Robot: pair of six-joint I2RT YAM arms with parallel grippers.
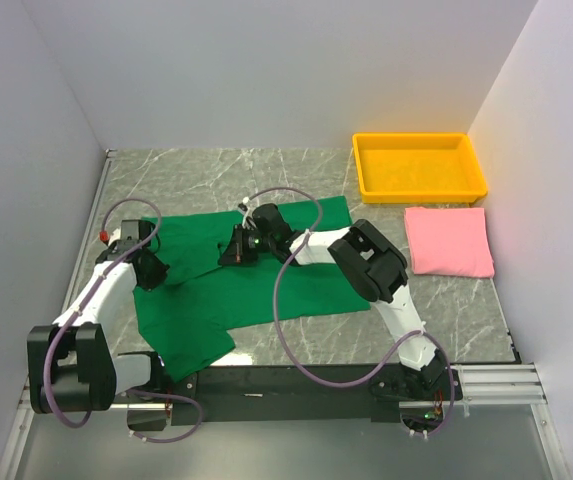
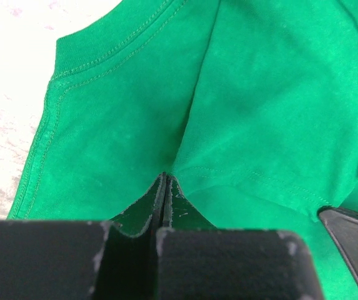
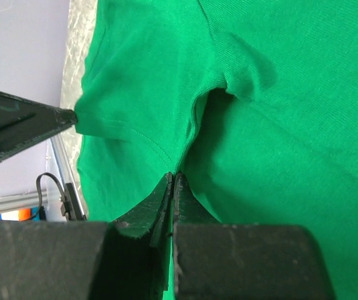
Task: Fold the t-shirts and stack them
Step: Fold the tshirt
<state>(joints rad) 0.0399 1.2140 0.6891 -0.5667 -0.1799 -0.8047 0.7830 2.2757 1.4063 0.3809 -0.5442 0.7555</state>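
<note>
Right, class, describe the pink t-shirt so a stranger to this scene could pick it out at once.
On the marble table, find the yellow tray in the far right corner. On its near side lies the pink t-shirt, folded into a flat rectangle. The green t-shirt, left of it, lies spread out.

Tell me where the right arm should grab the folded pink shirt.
Pinch the pink shirt at its left edge, coming from above on the arm's side: it lies flat, and the yellow tray crowds its far edge. The right gripper is shut on the green shirt.
</note>
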